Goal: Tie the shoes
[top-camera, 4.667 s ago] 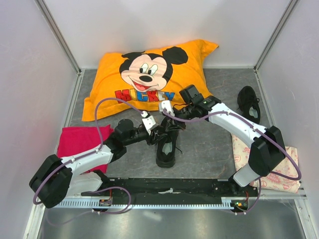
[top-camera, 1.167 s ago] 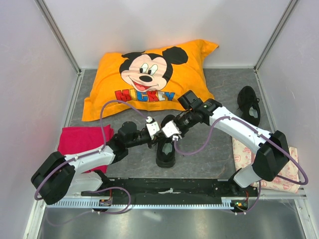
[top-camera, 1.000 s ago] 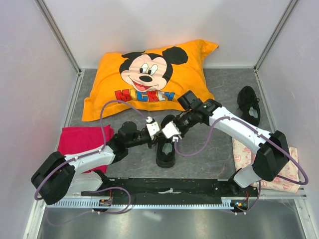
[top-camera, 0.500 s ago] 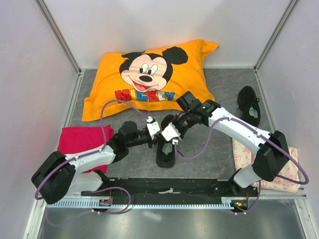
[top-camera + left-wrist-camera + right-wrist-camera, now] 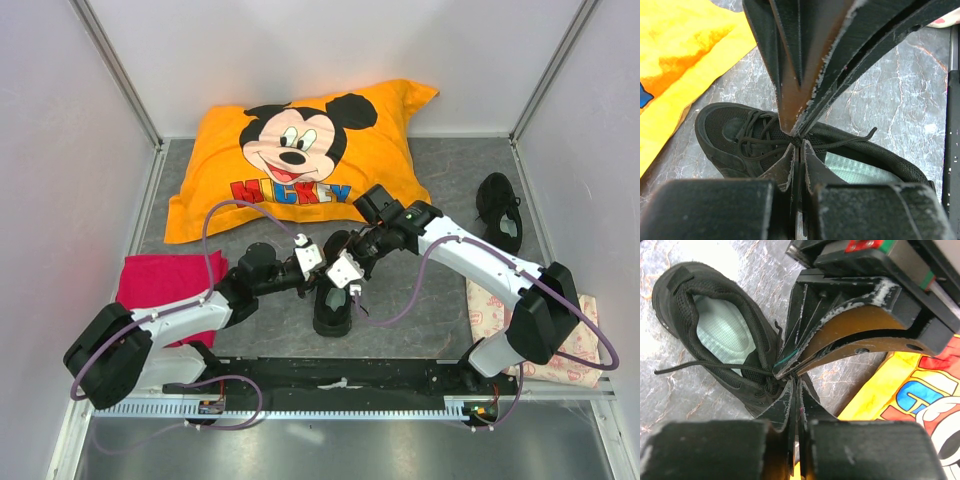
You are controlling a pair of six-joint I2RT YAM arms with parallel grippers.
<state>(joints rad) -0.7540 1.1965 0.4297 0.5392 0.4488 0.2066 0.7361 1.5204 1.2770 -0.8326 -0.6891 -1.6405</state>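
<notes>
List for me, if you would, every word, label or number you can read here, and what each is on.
"MICKEY": in coloured letters on the orange pillow.
Pink print on the cream cloth: too small to read.

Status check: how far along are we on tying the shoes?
Done: nothing finished; the near shoe shows no bow, its lace ends trailing loose. In hand: left gripper and right gripper are both shut, each apparently pinching lace above its tongue. Left: form and tighten the knot, then the far shoe, lying apart at back right.
</notes>
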